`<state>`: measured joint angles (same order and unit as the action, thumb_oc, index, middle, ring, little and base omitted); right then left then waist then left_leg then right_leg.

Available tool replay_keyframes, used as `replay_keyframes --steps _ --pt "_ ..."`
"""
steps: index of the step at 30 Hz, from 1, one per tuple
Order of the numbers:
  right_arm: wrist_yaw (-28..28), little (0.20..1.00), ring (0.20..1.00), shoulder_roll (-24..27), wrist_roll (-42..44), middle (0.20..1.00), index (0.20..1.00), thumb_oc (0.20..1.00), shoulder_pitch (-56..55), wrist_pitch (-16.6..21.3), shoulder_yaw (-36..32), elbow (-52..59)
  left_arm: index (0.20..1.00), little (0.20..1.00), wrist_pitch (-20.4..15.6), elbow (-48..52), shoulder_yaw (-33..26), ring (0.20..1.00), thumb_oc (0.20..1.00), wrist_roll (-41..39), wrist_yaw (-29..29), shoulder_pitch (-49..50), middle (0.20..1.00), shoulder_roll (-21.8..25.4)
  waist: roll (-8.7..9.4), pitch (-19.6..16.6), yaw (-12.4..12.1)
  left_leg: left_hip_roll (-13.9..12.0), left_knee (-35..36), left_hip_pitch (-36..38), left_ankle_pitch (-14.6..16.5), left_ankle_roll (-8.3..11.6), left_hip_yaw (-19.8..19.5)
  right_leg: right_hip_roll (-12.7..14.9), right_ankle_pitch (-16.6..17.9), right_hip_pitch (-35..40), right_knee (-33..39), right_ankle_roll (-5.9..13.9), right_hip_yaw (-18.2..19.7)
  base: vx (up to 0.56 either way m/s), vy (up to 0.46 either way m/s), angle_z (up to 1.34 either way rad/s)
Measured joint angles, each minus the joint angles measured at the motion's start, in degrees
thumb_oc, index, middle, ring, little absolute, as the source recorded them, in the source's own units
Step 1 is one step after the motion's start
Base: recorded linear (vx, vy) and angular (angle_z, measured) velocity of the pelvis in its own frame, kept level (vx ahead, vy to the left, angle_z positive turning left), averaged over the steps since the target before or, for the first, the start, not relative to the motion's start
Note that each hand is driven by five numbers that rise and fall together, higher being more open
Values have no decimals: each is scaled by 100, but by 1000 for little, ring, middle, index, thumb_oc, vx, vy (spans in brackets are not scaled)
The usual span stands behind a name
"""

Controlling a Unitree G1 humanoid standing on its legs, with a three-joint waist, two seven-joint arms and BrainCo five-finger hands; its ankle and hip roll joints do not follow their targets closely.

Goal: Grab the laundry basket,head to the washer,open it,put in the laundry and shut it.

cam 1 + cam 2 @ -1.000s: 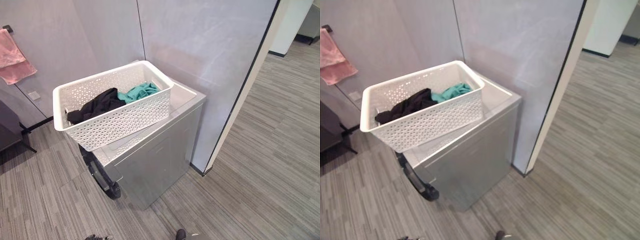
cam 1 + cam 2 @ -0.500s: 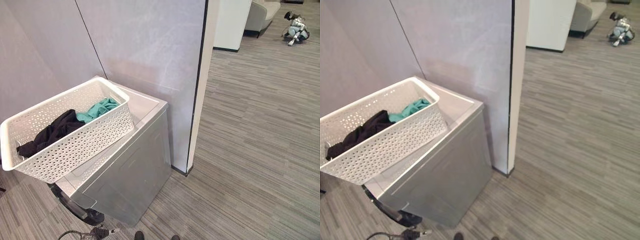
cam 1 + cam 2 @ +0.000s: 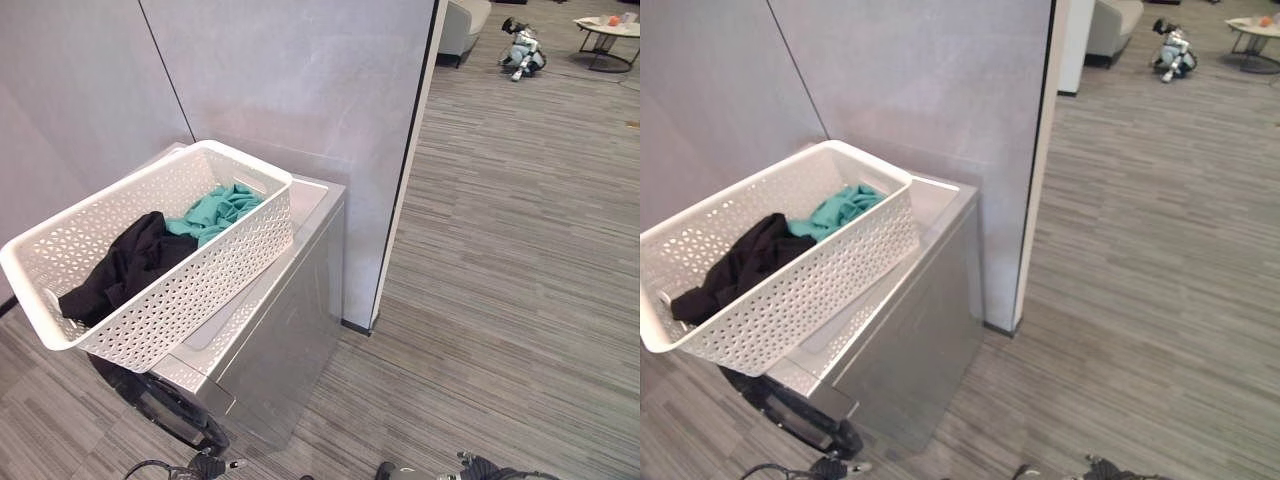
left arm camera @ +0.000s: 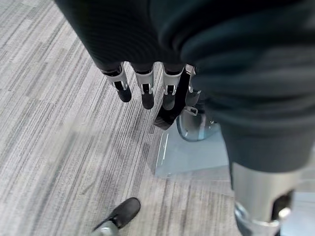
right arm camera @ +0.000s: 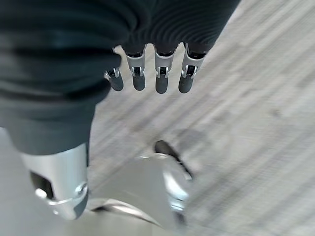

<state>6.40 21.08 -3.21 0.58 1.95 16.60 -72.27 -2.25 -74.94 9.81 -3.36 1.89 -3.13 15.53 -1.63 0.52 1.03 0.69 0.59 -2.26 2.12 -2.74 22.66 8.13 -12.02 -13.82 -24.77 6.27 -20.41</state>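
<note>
A white perforated laundry basket (image 3: 205,283) stands tilted on top of the silver-grey washer (image 3: 290,330), overhanging its near-left corner. Inside lie a black garment (image 3: 122,265) and a teal garment (image 3: 217,210). The washer's dark round door (image 3: 165,410) shows low on its left face, under the basket. My left hand (image 4: 147,91) hangs over the striped floor with its fingers straight and nothing in it. My right hand (image 5: 161,78) hangs the same way, fingers straight, holding nothing. Both hands are well away from the basket.
The washer stands against a grey panelled wall (image 3: 300,90) that ends in a corner post with a black strip (image 3: 405,170). Striped floor (image 3: 520,260) opens to the right. Far back are a small robot dog (image 3: 522,48), a low table (image 3: 605,25) and a seat (image 3: 465,15).
The whole picture has swung to the right and the basket looks nearer, so the camera has moved. The basket stays on the washer with the clothes inside.
</note>
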Motion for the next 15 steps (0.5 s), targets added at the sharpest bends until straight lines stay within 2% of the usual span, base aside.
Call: replay_keyframes --steps 1,2,4,5,7,9,10,12,13,14,15 --pt "3 1000 1000 1 1 1000 1000 1000 -92 -2 19 -57 1000 1000 1 -17 3 1000 1000 0 -2 0 1000 6 102 -40 12 17 -14 -8 -29 25 4 -188 -80 203 372 -100 19 -34 -13 0" --pt "-4 1000 1000 1 4 1000 1000 1000 -161 -3 45 -82 1000 1000 5 1 -2 1000 1000 0 -2 -12 1000 -12 84 -20 30 -36 -61 -44 -40 38 -7 -304 -96 293 542 -195 12 -17 -42 3" --pt "6 1000 1000 -20 7 1000 1000 1000 -219 7 106 -116 1000 1000 1 9 16 1000 1000 8 -9 -34 1000 -1 126 -43 21 -108 -52 -85 -96 124 16 -483 125 352 932 -613 215 -6 -71 -7" --pt "1 1000 1000 -14 7 1000 1000 1000 -217 6 105 -123 1000 1000 1 6 17 1000 1000 10 -16 -35 1000 -4 117 -36 -3 -130 -69 -95 -112 141 12 -530 175 392 1010 -687 245 -18 -121 -16" --pt "-8 1000 1000 0 8 1000 1000 1000 -211 16 97 -255 1000 1000 4 -23 61 1000 1000 205 -45 -122 1000 -8 143 -47 -5 -257 -470 -323 -147 197 -16 -606 244 387 1124 -786 321 -31 -103 -10" --pt "-9 1000 1000 30 9 1000 1000 1000 -192 22 82 -323 1000 1000 0 -20 61 1000 1000 223 -49 -269 1000 -12 219 -17 3 -331 -1103 -664 -232 359 -63 -559 321 411 1220 -891 302 -85 -86 4" --pt "-9 1000 1000 68 8 1000 1000 1000 -192 14 79 -340 1000 1000 -8 -17 56 1000 1000 223 -55 -293 1000 -28 211 -23 25 -432 -1424 -822 -301 474 -149 -616 448 461 1267 -1048 292 -77 -59 2" --pt "-12 1000 1000 128 8 1000 1000 1000 -127 31 81 -389 1000 1000 -5 -19 66 1000 1000 221 -53 -387 1000 -19 323 36 15 -466 -2191 -1232 -436 770 -550 -575 455 434 1294 -1098 432 12 34 -9" --pt "-14 1000 1000 160 8 1000 1000 1000 -55 32 89 -504 1000 1000 -9 12 74 1000 1000 221 -55 -383 1000 -36 354 59 -30 -527 -2450 -1369 -433 796 -761 -602 521 508 1395 -1101 477 48 107 -28" --pt "-15 1000 1000 189 7 1000 1000 1000 -44 31 111 -583 1000 1000 -3 -17 116 1000 1000 220 -60 -337 1000 -46 380 59 23 -706 -2359 -1340 -431 802 -654 -630 597 672 1609 -1090 430 74 153 -14" --pt "-20 1000 1000 200 7 1000 1000 1000 -99 31 112 -587 1000 1000 2 -50 176 1000 1000 220 -65 -325 1000 -42 401 33 132 -879 -2030 -1206 -460 797 -372 -649 647 795 1784 -1091 365 58 113 18"
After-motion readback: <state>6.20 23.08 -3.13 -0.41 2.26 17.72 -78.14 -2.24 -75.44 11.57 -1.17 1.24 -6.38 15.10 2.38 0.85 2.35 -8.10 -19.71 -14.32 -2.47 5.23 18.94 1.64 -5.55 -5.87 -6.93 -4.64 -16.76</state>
